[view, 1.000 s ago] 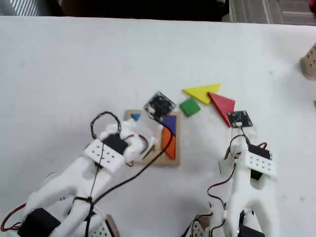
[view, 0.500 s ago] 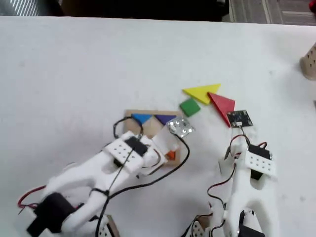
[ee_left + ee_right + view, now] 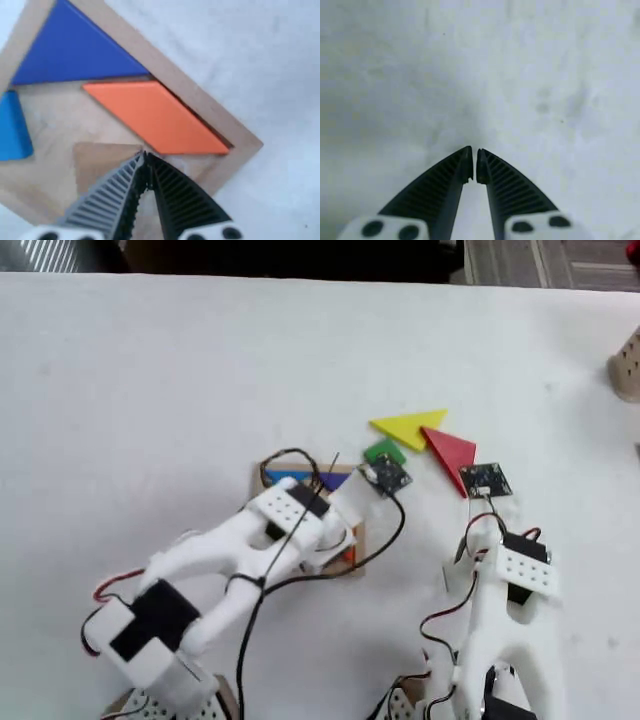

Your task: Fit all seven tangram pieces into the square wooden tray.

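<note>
The square wooden tray [image 3: 241, 145] holds a dark blue triangle [image 3: 75, 52], an orange parallelogram [image 3: 156, 118] and a light blue piece [image 3: 13, 129]. My left gripper [image 3: 146, 161] is shut with nothing in it, just above the tray's bare wood beside the orange piece. From above, the left arm [image 3: 270, 530] covers most of the tray [image 3: 262, 473]. A green square [image 3: 383, 453], a yellow triangle [image 3: 410, 427] and a red triangle [image 3: 450, 452] lie on the table to the tray's upper right. My right gripper [image 3: 474, 165] is shut and empty over bare white table.
The right arm [image 3: 505, 585] stands just below the red triangle. A brown ridged object [image 3: 626, 365] sits at the table's right edge. Open white table stretches across the back and left.
The left arm has swung to the right across the tray, its wrist now near the green square. The right arm has not moved.
</note>
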### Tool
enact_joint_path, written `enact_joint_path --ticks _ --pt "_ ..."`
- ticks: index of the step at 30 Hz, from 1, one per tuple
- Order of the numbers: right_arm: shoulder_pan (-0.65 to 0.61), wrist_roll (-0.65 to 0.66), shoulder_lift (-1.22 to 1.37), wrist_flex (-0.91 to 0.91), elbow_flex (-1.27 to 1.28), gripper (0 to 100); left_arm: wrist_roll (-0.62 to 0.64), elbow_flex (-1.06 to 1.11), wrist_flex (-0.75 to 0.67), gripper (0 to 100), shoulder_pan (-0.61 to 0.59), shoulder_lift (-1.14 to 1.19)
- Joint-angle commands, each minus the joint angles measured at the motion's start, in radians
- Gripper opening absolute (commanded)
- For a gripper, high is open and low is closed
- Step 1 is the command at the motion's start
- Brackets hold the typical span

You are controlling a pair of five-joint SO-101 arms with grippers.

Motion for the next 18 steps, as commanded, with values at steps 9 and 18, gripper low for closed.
enact_joint_path --ticks 9,18 --pt "0.005 0.012 -0.027 -0.015 -0.003 1.8 0.138 -0.227 0.009 2 -0.136 0.065" --pt "0.005 0.012 -0.027 -0.015 -0.003 1.9 0.158 -0.157 0.106 2 -0.127 -0.142"
